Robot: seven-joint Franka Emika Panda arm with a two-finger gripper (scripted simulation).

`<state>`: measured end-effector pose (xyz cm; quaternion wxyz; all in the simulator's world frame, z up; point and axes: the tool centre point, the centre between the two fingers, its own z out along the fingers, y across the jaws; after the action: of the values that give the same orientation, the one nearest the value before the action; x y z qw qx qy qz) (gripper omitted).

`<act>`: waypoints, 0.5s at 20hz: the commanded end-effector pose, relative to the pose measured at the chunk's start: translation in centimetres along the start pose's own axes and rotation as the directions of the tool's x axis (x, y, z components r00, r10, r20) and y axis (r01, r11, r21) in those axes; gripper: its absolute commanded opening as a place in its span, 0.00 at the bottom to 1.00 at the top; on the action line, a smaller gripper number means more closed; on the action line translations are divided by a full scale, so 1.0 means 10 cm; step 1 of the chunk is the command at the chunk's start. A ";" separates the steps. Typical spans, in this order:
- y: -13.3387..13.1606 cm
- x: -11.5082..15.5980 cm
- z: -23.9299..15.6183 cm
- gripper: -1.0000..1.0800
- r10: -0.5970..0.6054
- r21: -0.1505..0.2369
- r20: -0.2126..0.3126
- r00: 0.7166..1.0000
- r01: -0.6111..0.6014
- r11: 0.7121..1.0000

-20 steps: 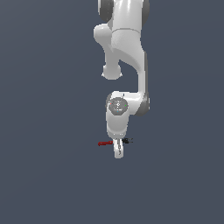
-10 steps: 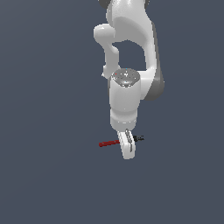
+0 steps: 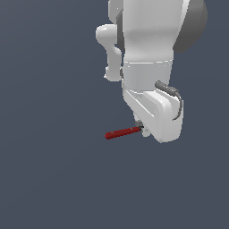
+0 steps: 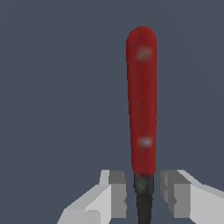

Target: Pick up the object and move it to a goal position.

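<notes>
Here the thin stick-like object with a glossy red cylindrical handle and a black end (image 4: 142, 131) lies between the fingers of the white, blocky tool (image 4: 143, 194). In the wrist view the handle is a smooth round-tipped rod with two pale highlights, and it narrows to a dark grey collar before the black shaft. No writing or label shows on it. The two grey finger pads (image 4: 117, 192) stand on either side of the black shaft with a slim gap on each side, but the jaws are holding it. In the exterior view the red handle (image 3: 122, 133) sticks out toward the exterior view's left from under the white, smooth-shelled arm (image 3: 150, 62), against a plain dark blue-grey ground.
</notes>
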<state>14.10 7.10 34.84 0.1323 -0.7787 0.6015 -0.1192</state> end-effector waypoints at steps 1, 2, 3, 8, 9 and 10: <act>-0.17 -0.04 -0.33 0.00 -0.018 0.036 0.000 1.000 0.018 0.999; -0.22 -0.05 -0.43 0.00 -0.023 0.048 0.000 1.000 0.023 0.999; -0.27 -0.06 -0.53 0.00 -0.028 0.059 0.001 1.000 0.028 0.998; -0.42 -0.11 -0.83 0.00 -0.044 0.093 0.001 0.999 0.044 0.995; -0.43 -0.11 -0.87 0.00 -0.046 0.097 0.001 0.999 0.046 0.994; -0.45 -0.12 -0.89 0.00 -0.047 0.100 0.001 0.999 0.047 0.994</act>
<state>14.74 8.63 44.17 0.1674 -0.7849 0.5776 -0.1492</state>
